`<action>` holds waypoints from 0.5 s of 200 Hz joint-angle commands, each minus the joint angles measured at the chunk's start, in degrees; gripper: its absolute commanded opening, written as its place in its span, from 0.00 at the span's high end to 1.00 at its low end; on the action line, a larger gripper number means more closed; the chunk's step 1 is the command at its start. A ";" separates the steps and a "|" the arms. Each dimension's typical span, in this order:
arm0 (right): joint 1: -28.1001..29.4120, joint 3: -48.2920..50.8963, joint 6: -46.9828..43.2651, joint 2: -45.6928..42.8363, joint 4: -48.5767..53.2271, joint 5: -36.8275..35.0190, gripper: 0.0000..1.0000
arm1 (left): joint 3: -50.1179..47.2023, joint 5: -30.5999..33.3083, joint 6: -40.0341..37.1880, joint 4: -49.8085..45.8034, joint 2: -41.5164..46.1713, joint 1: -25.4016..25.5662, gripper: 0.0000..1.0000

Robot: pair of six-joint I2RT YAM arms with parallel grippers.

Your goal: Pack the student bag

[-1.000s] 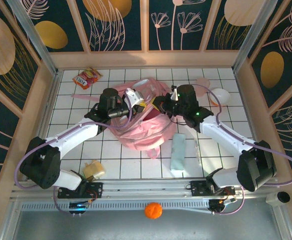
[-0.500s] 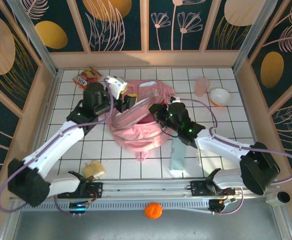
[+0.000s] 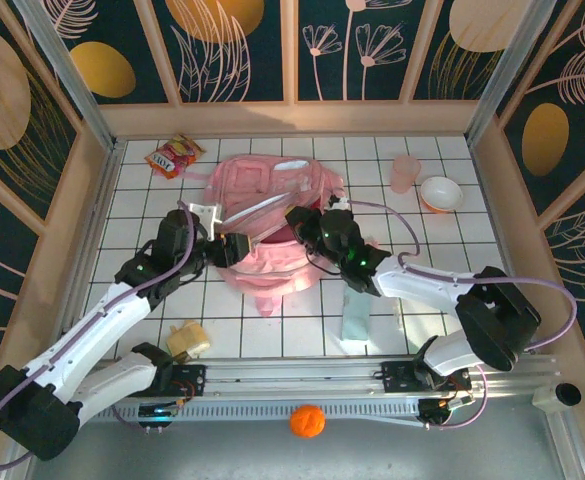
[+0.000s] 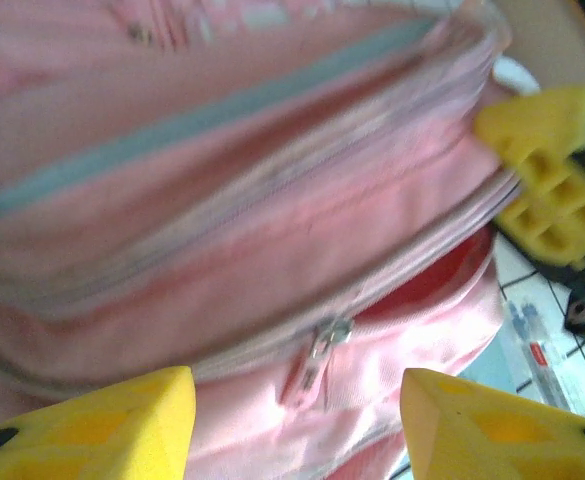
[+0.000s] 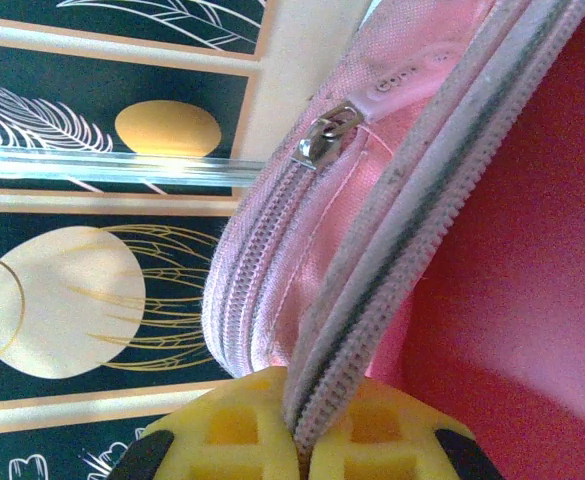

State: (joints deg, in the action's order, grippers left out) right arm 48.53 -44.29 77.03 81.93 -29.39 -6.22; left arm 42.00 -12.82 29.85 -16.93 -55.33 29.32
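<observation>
Soft, floppy pink student bag (image 3: 272,200) is lying mid-table (image 3: 137,205), right claw (image 5: 302,425) is clenching its zip rim (image 5: 392,230), left claw (image 4: 297,420) is hovering released at the front, and I'm judging the light fabric sags unless taken by that stiffer zipped edge.

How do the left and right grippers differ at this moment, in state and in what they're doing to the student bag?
The left gripper is open, nothing between its fingers; the right gripper is shut on the zipper edge of the student bag. The left faces the bag's outside near a zip pull; the right sits at its red interior. Both have yellow fingers.
</observation>
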 commanded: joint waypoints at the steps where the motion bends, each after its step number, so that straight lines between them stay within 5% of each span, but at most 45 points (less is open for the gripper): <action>1: 0.66 -3.86 -0.55 -0.01 -5.71 -1.78 1.00 | -3.28 -5.95 6.09 0.39 1.48 0.93 0.43; 100: 1.97 -5.14 -1.17 2.00 -5.01 0.09 1.00 | -3.24 3.58 4.73 7.35 -3.25 3.08 0.50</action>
State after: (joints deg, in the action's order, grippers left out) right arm 49.41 -46.30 76.86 84.49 -29.36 -6.13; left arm 36.12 -14.24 34.79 -12.38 -56.21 31.90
